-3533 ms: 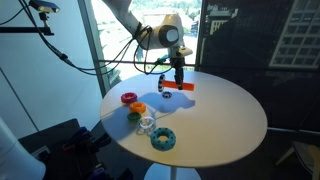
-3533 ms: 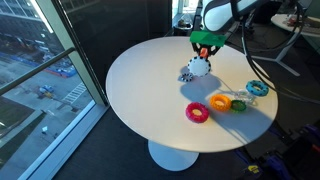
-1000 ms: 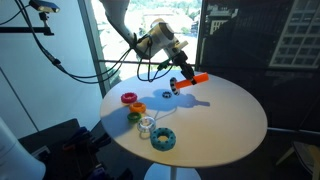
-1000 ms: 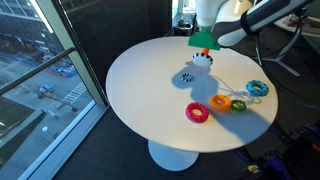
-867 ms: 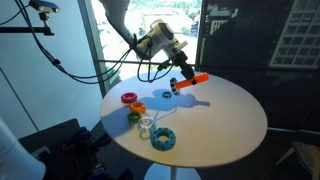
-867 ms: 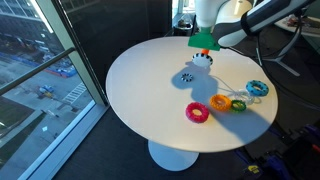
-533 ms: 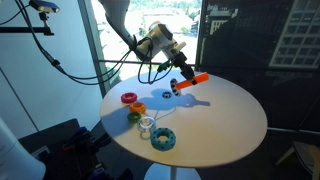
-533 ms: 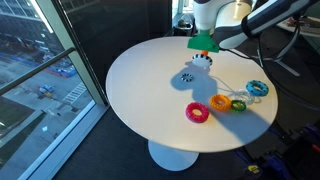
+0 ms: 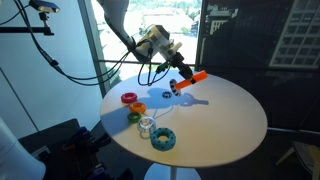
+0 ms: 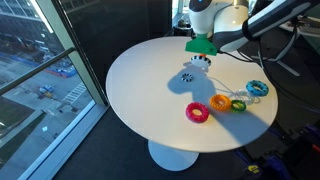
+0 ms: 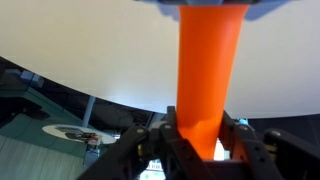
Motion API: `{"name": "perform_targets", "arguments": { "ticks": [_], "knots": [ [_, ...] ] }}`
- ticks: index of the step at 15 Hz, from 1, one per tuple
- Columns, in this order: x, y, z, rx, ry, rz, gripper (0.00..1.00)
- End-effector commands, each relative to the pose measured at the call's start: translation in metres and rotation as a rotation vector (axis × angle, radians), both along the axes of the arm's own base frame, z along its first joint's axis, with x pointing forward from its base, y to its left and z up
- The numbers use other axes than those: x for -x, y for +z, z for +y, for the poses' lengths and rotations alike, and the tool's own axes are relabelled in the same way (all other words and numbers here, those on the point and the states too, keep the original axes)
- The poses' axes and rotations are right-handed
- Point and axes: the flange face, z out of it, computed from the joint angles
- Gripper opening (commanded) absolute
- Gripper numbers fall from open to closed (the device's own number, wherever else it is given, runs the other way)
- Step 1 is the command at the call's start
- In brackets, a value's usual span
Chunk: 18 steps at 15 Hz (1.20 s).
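Wrist view: pincer [image 11: 205,138] clamped on orange bar [image 11: 210,70], held aloft above desk [image 9: 225,120], apart from coloured rings [image 9: 133,104]; judged mid-carry, requiring next a steady, level descent onto bare surface clear of those rings.

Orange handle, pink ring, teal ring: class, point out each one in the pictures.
orange handle [image 11: 210,70]: wrist view, middle of the shaft.
pink ring [image 10: 190,113]: an exterior view, on its band, beside the hole.
teal ring [image 9: 163,146]: an exterior view, near side of its band.

arm [image 9: 150,40]: white links, dark joints | cables [image 9: 141,70]: black, looping | fingers [image 11: 246,142]: black, blocky
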Motion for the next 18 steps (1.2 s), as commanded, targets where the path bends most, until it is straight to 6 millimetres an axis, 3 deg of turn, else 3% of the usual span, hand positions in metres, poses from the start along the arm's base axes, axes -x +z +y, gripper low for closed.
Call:
{"name": "perform_targets", "arguments": {
  "ticks": [1,18],
  "knots": [
    [0.002,0.001,0.002,0.022,-0.006,-0.015,0.16],
    [0.011,-0.02,0.019,0.092,0.019,-0.042,0.16]
  ]
}}
